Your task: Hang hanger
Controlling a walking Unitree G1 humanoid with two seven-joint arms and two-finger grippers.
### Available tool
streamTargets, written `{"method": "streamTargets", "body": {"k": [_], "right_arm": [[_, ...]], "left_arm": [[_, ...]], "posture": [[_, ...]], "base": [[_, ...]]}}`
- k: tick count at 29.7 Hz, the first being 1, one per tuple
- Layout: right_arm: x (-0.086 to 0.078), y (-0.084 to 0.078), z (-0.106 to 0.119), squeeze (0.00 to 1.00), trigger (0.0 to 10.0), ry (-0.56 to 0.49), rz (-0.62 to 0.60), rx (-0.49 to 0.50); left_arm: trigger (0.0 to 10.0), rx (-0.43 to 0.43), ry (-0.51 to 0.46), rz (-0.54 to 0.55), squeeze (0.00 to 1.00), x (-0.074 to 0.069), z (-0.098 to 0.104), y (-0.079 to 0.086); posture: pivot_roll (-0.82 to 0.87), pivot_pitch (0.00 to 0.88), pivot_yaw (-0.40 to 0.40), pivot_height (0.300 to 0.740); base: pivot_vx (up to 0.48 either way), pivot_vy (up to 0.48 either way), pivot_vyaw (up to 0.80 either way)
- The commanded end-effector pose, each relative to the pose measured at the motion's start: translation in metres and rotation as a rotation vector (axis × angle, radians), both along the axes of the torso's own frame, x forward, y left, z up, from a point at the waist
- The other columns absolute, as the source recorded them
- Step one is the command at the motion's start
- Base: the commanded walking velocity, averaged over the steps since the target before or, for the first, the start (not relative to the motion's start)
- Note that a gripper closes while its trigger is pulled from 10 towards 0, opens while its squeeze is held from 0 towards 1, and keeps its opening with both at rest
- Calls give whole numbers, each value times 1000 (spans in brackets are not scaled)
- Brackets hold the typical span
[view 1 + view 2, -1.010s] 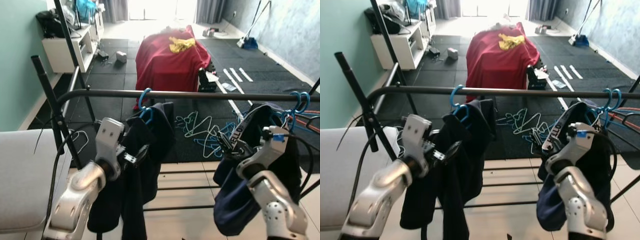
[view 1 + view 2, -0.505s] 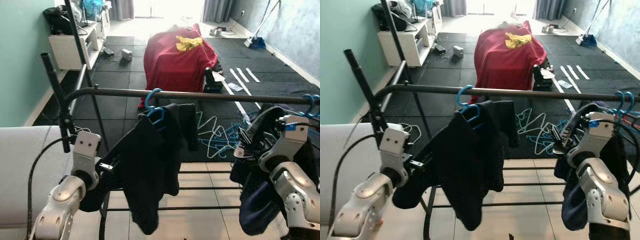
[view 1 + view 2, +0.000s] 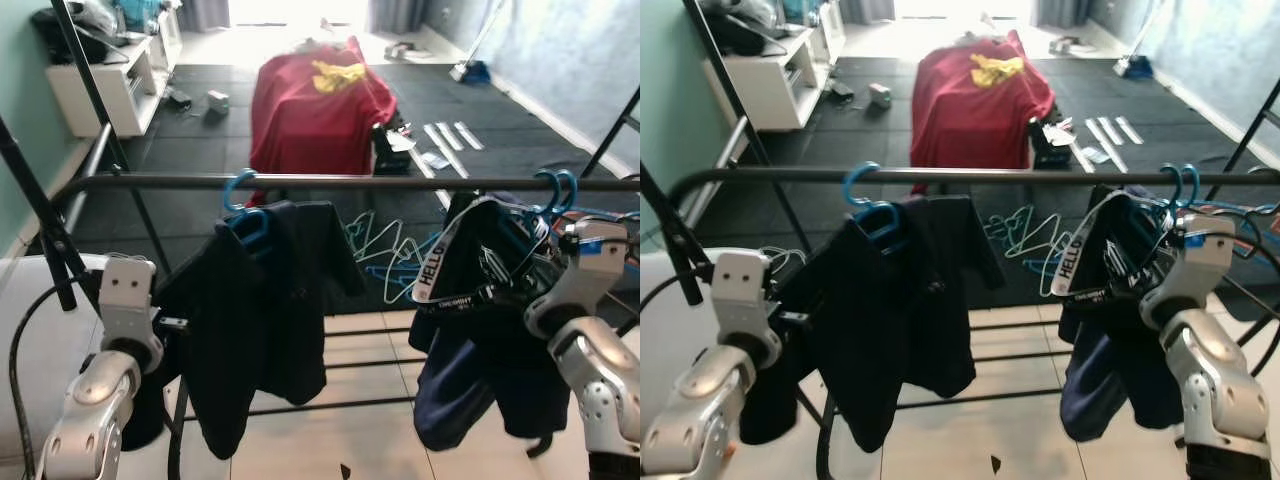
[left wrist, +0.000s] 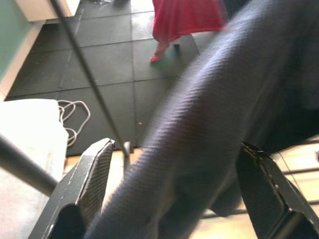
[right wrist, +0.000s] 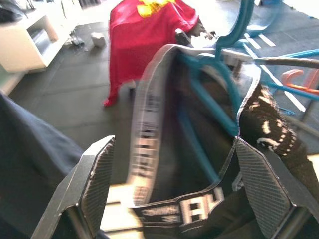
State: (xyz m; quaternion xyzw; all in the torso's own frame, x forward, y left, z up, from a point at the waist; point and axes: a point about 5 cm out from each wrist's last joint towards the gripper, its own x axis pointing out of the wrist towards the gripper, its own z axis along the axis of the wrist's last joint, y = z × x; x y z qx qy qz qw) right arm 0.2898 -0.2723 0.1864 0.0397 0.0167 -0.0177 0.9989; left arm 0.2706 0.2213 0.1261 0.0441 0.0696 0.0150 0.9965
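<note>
Both blue hangers look hooked on the rail (image 3: 330,182) already: the left hanger (image 3: 243,210) with the dark shirt (image 3: 255,320), the right hanger (image 3: 552,192) with the waistband garment (image 3: 480,300). Left gripper (image 4: 174,199) and right gripper (image 5: 169,184) have jaws wide open, gripping nothing, though cloth lies between them, so they'd best pull back straight without snagging it.

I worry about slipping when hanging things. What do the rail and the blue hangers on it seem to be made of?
The rail looks like dark painted or coated metal tube: thin, straight, with a dull sheen. The blue hanger holding the dark garment looks like glossy moulded plastic, smooth and evenly coloured, though coated wire cannot be ruled out.
</note>
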Motion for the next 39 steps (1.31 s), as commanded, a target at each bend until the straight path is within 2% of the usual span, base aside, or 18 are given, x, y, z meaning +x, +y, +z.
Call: {"method": "streamTargets", "body": {"k": [1, 7, 11, 12, 16, 22, 27, 32, 39], "right_arm": [[-1, 0, 8, 0, 10000, -16, 8, -22], [-1, 5, 12, 0, 10000, -23, 44, -32], [-2, 20, 15, 0, 10000, -38, 162, 21], [-2, 20, 15, 0, 10000, -38, 162, 21], [-7, 32, 17, 0, 10000, -25, 288, 8], [-7, 16, 20, 0, 10000, -8, 218, -49], [-8, 13, 15, 0, 10000, 25, 222, -62], [-6, 13, 2, 0, 10000, 87, 257, -65], [8, 31, 5, 0, 10000, 45, 335, -39]], "left_arm": [[10000, 8, 1, 0, 0, 0, -2, 0], [10000, -4, 5, -12, 0, 2, -4, -4], [10000, -8, -6, -20, 0, 5, -4, -10], [10000, -8, -6, -20, 0, 5, -4, -10], [10000, -14, -13, -27, 0, 9, -2, -15], [10000, -19, -15, -41, 0, 12, -3, -22], [10000, -19, -16, -47, 0, 13, -3, -25], [10000, -13, -25, -37, 0, 20, 0, -25], [10000, -9, -46, -45, 0, 27, 7, -29]], "posture": [[-47, 90, -34, 740], [-52, 86, -34, 740], [-55, 82, -35, 740], [-55, 82, -35, 740], [-58, 79, -35, 740], [-66, 86, -36, 740], [-66, 88, -37, 740], [-52, 87, -23, 740], [-38, 84, -21, 740]], "base": [[0, -480, 0], [0, -447, 0], [0, 0, 0], [0, 0, 0], [0, 0, 0], [0, 0, 0], [0, 0, 0], [0, 0, 0], [0, 0, 0]]}}
